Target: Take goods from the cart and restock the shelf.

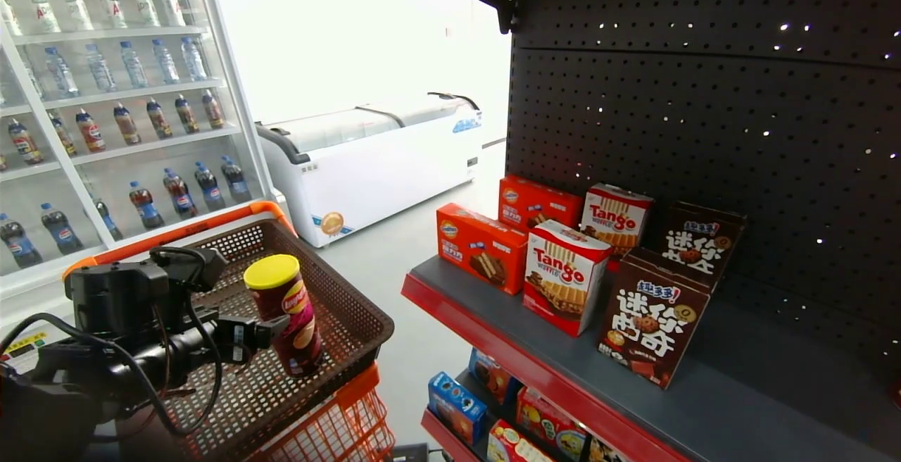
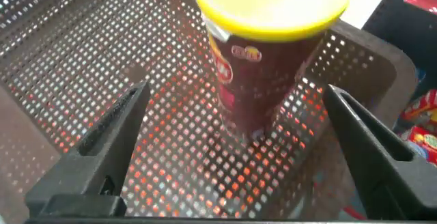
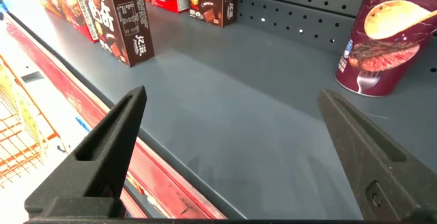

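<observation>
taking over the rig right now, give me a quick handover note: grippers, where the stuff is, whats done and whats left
Left gripper: open, one finger on either side of the yellow-lidded chip can, not closed on it. The can stands upright in the cart basket.
Right gripper: open, holding nothing, over a bare part of the shelf.
Done: a second chip can already stands at the back of the shelf, apart from the dark boxes.
Left: close on the basket can, lift it out and set it on the shelf, probably in the free space beside the boxes.
</observation>
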{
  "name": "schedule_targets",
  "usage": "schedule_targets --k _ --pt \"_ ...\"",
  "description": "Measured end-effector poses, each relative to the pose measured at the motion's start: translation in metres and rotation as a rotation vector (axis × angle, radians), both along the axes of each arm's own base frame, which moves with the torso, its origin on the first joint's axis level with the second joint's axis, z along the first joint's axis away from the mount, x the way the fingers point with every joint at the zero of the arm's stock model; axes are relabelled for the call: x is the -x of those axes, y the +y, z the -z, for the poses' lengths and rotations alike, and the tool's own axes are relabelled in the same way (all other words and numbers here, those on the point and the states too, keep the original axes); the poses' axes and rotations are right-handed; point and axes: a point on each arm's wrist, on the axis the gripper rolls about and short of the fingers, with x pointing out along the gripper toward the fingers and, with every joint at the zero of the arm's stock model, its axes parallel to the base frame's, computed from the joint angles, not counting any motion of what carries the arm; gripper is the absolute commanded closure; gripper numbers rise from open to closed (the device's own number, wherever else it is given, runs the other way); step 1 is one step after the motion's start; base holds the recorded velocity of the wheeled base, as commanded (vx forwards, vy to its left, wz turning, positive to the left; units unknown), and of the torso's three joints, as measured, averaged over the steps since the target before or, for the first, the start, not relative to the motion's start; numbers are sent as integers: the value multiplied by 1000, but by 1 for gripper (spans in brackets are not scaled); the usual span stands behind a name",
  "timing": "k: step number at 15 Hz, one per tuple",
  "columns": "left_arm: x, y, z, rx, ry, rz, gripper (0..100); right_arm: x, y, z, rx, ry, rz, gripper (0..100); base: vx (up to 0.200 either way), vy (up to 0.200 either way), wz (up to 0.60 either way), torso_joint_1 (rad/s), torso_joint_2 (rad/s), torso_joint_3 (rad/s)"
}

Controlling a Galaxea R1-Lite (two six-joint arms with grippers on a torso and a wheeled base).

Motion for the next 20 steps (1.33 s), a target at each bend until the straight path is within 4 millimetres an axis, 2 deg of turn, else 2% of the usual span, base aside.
schedule_targets --k 4,7,8,11,16,18,20 --pt "-26 -1 24 -1 -46 6 0 0 0 0 0 0 0 0 0 0 0 0 0 0" --pt "-43 -9 38 -2 -110 32 0 0 0 0 0 0 1 0 0 0 0 0 0 0" --pt "-46 -13 44 -1 -105 44 100 0 0 0 0 0 0 0 0 0 0 0 0 0" --pt "-52 -16 57 -6 -77 46 100 0 0 0 0 0 1 0 0 0 0 0 0 0" --pt "-54 -16 62 -67 -20 -57 100 0 0 0 0 0 0 0 0 0 0 0 0 0" --pt "-54 -17 53 -85 28 -70 100 0 0 0 0 0 0 0 0 0 0 0 0 0" --pt "-52 -22 32 -89 28 -66 100 0 0 0 0 0 0 0 0 0 0 0 0 0"
